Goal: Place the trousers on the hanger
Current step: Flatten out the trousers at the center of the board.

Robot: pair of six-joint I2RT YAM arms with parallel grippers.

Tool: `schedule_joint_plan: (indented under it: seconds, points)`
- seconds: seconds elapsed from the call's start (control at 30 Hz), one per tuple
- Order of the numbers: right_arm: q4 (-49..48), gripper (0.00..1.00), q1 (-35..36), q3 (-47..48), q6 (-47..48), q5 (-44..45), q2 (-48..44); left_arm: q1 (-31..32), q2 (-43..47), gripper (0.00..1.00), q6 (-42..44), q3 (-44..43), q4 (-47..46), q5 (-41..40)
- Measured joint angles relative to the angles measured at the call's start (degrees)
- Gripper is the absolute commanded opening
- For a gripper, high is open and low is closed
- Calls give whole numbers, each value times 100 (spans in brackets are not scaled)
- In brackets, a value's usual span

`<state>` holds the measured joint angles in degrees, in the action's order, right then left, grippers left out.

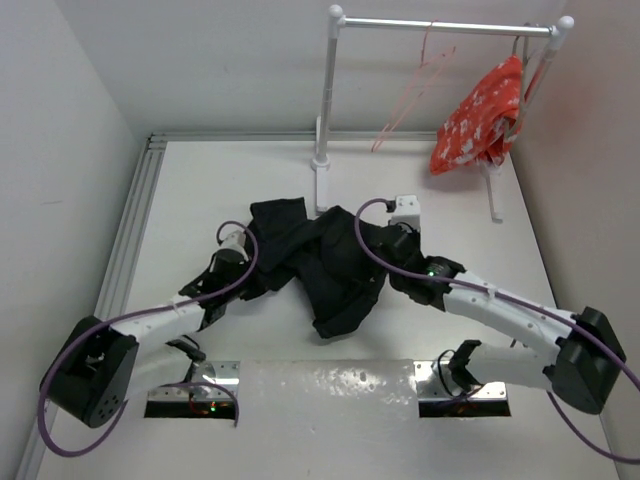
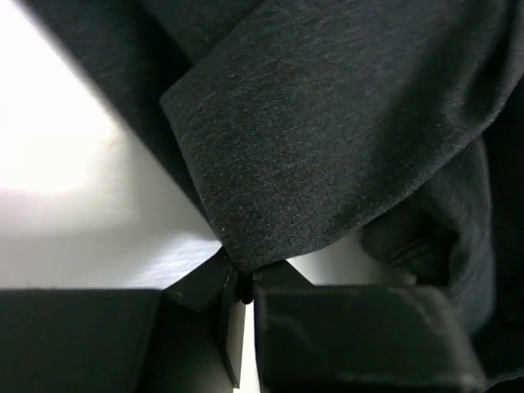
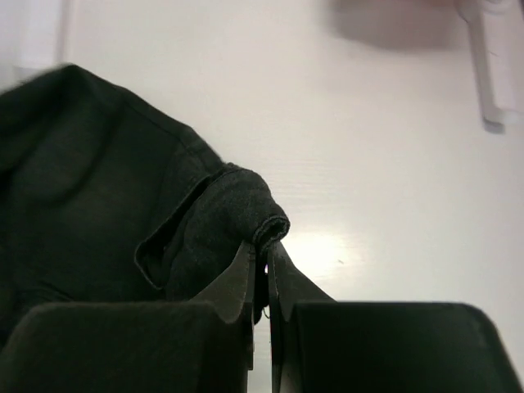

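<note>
The black trousers [image 1: 315,260] lie crumpled in the middle of the white table. My left gripper [image 1: 243,243] is at their left edge and is shut on a fold of the trousers [image 2: 327,123], pinched between the fingertips. My right gripper [image 1: 392,238] is at their right edge and is shut on a rolled hem of the trousers [image 3: 237,213]. The pale pink hanger [image 1: 415,85] hangs by its hook from the white rail at the back, apart from both grippers.
A white rail stand [image 1: 325,130] stands at the back of the table, its post just behind the trousers. A red-and-white patterned cloth [image 1: 478,118] hangs from the rail's right end. Walls close the left, back and right sides.
</note>
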<state>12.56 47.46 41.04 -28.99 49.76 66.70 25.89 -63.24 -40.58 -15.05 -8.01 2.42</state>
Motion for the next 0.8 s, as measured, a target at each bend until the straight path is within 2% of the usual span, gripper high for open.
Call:
schedule_joint_plan:
  seconds: [0.13,0.27,0.33,0.47,0.6,0.7,0.8]
  points:
    - [358,0,-94,-173,-59,105,-542,313,136,0,-26,-688,616,-636]
    - [656,0,-92,-127,-72,-33,-1222,380,1185,0,44,-1698,1773,-1648]
    - [911,0,-92,9,-33,-282,-1578,380,1853,0,66,-2240,2371,-2155]
    - [1558,0,-94,695,90,-1386,-2118,380,2894,0,177,-3307,3606,-3014]
    - [1947,0,-87,1250,92,-2406,-2750,380,3180,0,407,-4634,4575,-3729]
    - [2146,0,-87,1668,70,-2673,-3224,378,3123,0,629,-5331,4861,-4004]
    - [2199,0,-87,1849,61,-2551,-3477,380,2822,0,848,-5523,4806,-4234]
